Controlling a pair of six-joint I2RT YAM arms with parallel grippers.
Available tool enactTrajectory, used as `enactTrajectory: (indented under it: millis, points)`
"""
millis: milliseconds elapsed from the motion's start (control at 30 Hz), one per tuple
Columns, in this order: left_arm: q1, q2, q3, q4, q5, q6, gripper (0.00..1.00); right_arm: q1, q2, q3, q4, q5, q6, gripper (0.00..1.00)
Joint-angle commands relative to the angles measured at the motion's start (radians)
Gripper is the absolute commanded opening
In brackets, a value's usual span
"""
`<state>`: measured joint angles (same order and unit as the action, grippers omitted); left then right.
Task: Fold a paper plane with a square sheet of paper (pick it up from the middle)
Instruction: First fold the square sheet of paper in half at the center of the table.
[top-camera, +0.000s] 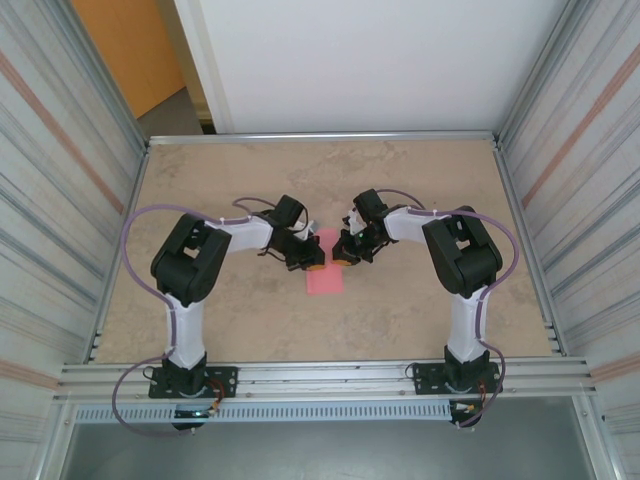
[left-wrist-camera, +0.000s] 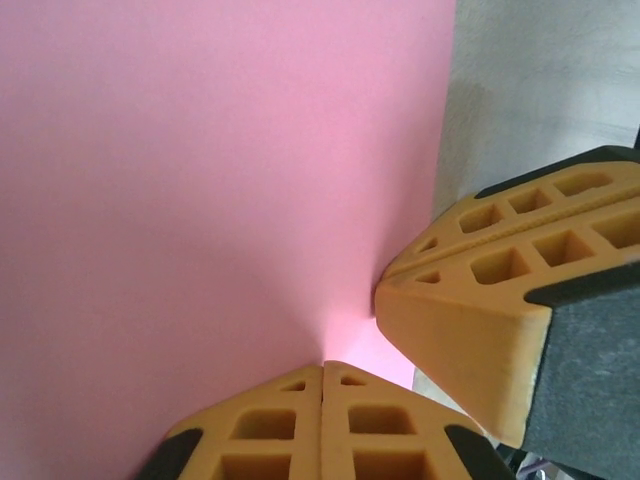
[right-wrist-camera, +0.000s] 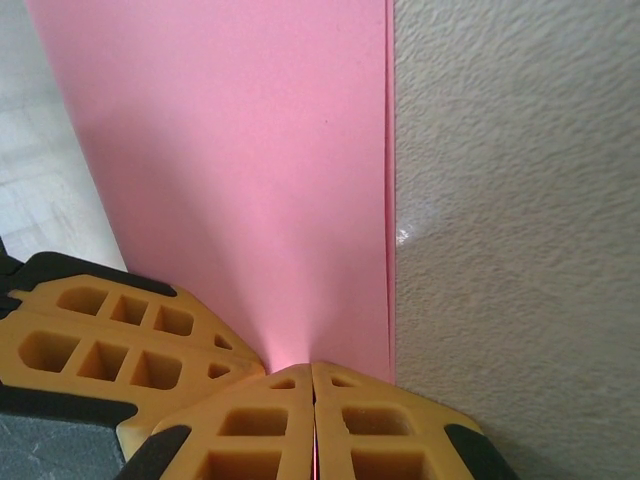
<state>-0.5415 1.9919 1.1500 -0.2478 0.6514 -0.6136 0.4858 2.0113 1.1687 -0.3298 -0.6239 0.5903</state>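
The pink-red sheet of paper (top-camera: 325, 278) lies mid-table as a narrow upright rectangle, and both grippers meet at its middle. My left gripper (top-camera: 312, 262) comes from the left and my right gripper (top-camera: 347, 255) from the right. In the left wrist view the sheet (left-wrist-camera: 200, 180) runs up into my shut left gripper (left-wrist-camera: 323, 368), with the right gripper's fingers (left-wrist-camera: 470, 310) close beside it. In the right wrist view the sheet (right-wrist-camera: 250, 170) shows a doubled right edge. My right gripper (right-wrist-camera: 314, 368) is shut with pink in its seam, and the left gripper's fingers (right-wrist-camera: 110, 340) are alongside.
The beige stone-patterned table (top-camera: 420, 180) stretches bare around the sheet. Corrugated metal walls (top-camera: 60, 200) stand on both sides, and an aluminium rail (top-camera: 320, 375) carries the arm bases at the near edge.
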Motion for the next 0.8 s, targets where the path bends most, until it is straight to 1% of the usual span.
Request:
enactTrajectory:
  millis: [0, 233, 333, 400, 500, 600, 767]
  points:
    - [0.035, -0.01, -0.067, -0.041, -0.039, 0.051, 0.04, 0.004, 0.138, -0.07, -0.182, 0.292, -0.013, 0.09]
    - [0.107, -0.083, -0.166, -0.045, -0.04, 0.071, 0.04, 0.007, 0.149, -0.06, -0.228, 0.352, -0.024, 0.09]
    - [0.147, -0.137, -0.195, -0.054, -0.045, 0.078, 0.04, 0.007, 0.15, -0.058, -0.23, 0.356, -0.027, 0.09]
    - [0.158, -0.174, -0.192, -0.055, -0.033, 0.083, 0.04, 0.008, 0.149, -0.056, -0.233, 0.354, -0.027, 0.08]
    - [0.143, -0.222, -0.164, -0.028, 0.005, 0.077, 0.04, 0.01, 0.15, -0.053, -0.232, 0.352, -0.027, 0.08]
    - [0.102, -0.222, -0.132, 0.032, 0.028, 0.046, 0.05, 0.011, 0.152, -0.051, -0.231, 0.348, -0.024, 0.08]
    - [0.037, -0.112, -0.058, 0.107, 0.045, -0.024, 0.05, 0.012, 0.159, -0.049, -0.229, 0.339, -0.023, 0.08]
